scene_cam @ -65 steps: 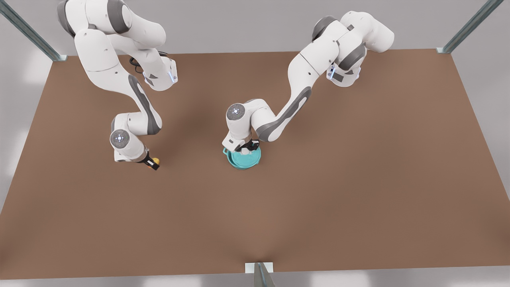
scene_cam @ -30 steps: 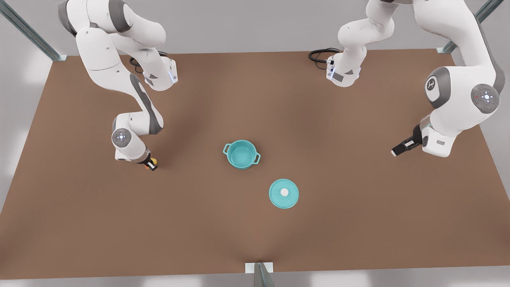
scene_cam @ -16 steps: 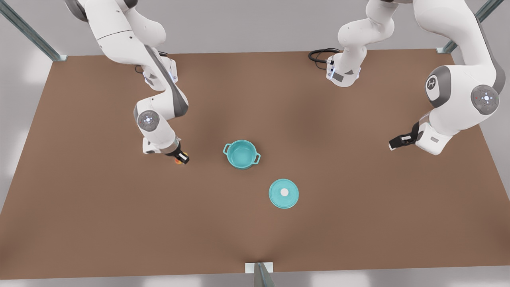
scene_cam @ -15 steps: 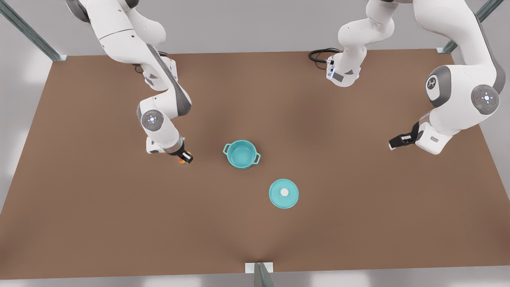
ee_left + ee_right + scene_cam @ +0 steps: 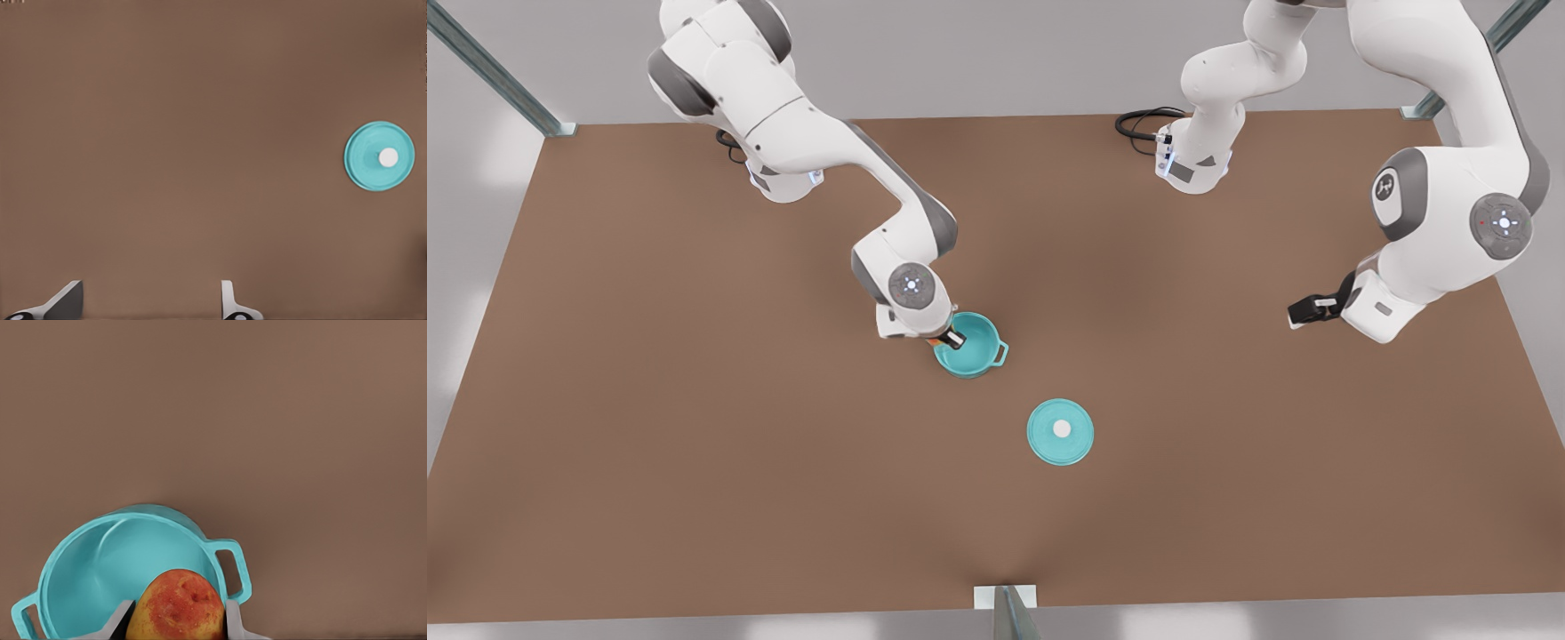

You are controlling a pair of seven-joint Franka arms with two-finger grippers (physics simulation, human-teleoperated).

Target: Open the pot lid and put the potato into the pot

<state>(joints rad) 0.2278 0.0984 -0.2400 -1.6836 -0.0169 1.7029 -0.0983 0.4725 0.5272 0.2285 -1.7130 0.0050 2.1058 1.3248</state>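
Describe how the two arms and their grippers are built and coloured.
Both arms are glossy white with grey joint bands and round caps with blue lights. The right gripper and left gripper are black with pale grey fingers. A black cable coils by one base.

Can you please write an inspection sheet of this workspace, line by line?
Surface: brown table, flat.
Job's things: pot open; lid flat on the table, apart from the pot; potato over the pot's rim.
Clutter: nothing seen.
Grippers: right gripper shut on the potato above the pot; left gripper open, waiting at the front view's right.
Cables: black cable by an arm base.
Surroundings: metal frame posts at the corners.
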